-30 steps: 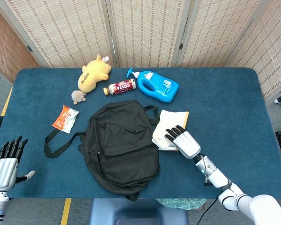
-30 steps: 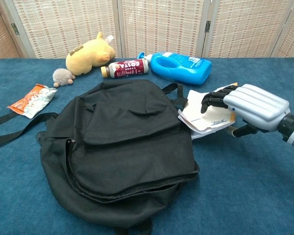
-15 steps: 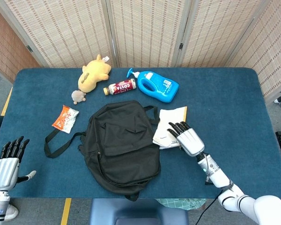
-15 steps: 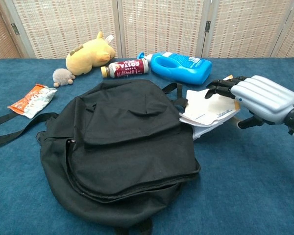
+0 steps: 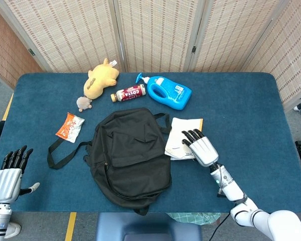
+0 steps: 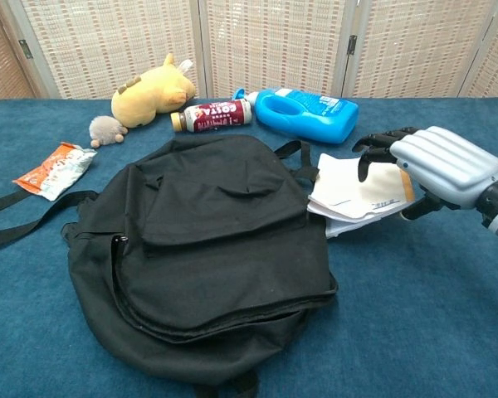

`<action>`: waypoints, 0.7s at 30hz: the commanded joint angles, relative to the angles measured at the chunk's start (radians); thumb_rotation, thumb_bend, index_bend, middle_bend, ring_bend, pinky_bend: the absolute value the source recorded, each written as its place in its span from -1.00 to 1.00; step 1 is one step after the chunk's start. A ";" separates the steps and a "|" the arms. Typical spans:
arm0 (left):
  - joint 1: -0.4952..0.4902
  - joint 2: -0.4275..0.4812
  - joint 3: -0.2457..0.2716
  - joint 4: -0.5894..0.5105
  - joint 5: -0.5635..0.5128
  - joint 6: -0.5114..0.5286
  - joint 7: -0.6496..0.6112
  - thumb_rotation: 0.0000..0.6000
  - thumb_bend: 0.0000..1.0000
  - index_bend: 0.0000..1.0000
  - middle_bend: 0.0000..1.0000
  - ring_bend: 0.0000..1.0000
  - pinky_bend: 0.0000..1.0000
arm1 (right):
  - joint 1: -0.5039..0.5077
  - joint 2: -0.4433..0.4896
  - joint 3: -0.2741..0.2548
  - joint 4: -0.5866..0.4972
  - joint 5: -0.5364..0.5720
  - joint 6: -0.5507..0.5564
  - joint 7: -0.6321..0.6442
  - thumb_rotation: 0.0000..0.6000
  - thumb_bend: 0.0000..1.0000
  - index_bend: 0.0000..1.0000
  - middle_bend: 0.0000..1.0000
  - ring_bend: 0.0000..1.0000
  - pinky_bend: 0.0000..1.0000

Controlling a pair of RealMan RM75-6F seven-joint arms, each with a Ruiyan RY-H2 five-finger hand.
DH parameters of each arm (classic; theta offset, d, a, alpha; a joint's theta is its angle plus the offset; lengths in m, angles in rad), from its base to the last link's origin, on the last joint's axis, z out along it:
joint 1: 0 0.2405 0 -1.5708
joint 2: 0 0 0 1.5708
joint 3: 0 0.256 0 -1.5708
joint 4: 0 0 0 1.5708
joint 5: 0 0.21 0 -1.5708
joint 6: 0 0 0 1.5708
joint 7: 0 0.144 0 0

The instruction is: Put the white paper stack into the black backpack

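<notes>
The white paper stack (image 5: 179, 138) (image 6: 353, 197) lies on the blue table just right of the black backpack (image 5: 130, 153) (image 6: 207, 240), its left edge against the bag. My right hand (image 5: 200, 148) (image 6: 444, 166) is over the stack's right edge, with fingers (image 6: 373, 151) arched on top and the thumb (image 6: 417, 209) low at the near side, so the edge sits between them. The backpack lies flat with its zips looking closed. My left hand (image 5: 7, 173) hangs with fingers spread at the table's near left corner, holding nothing.
At the back lie a blue detergent bottle (image 5: 169, 92) (image 6: 307, 112), a small red drink bottle (image 5: 129, 93), a yellow plush toy (image 5: 100, 80) and a small grey plush (image 5: 84, 103). An orange snack packet (image 5: 70, 126) sits just behind the backpack's left strap (image 5: 60, 150).
My right hand has shifted slightly right and back over the stack, and the papers have settled flatter with their right edge under it. The left hand has barely moved.
</notes>
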 commanded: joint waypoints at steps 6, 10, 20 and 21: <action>-0.001 0.001 0.000 0.001 -0.002 -0.003 -0.006 1.00 -0.73 -1.00 -1.00 -1.00 -1.00 | 0.006 -0.008 0.006 0.011 0.006 -0.006 -0.009 1.00 -0.40 0.14 -0.40 -0.54 -0.55; -0.002 0.001 0.002 0.005 -0.001 -0.008 -0.011 1.00 -0.73 -1.00 -1.00 -1.00 -1.00 | 0.007 -0.002 0.002 0.007 0.008 -0.016 -0.011 1.00 -0.40 0.23 -0.36 -0.54 -0.55; -0.012 0.010 0.006 0.008 0.011 -0.025 -0.046 0.94 -0.73 -1.00 -1.00 -1.00 -1.00 | -0.004 0.019 -0.007 0.015 0.008 -0.011 -0.032 1.00 -0.39 0.47 -0.27 -0.48 -0.52; -0.014 0.011 0.007 0.007 0.012 -0.027 -0.048 0.78 -0.73 -1.00 -1.00 -1.00 -1.00 | -0.007 0.022 -0.004 0.016 0.009 -0.001 -0.033 1.00 -0.38 0.49 -0.27 -0.47 -0.52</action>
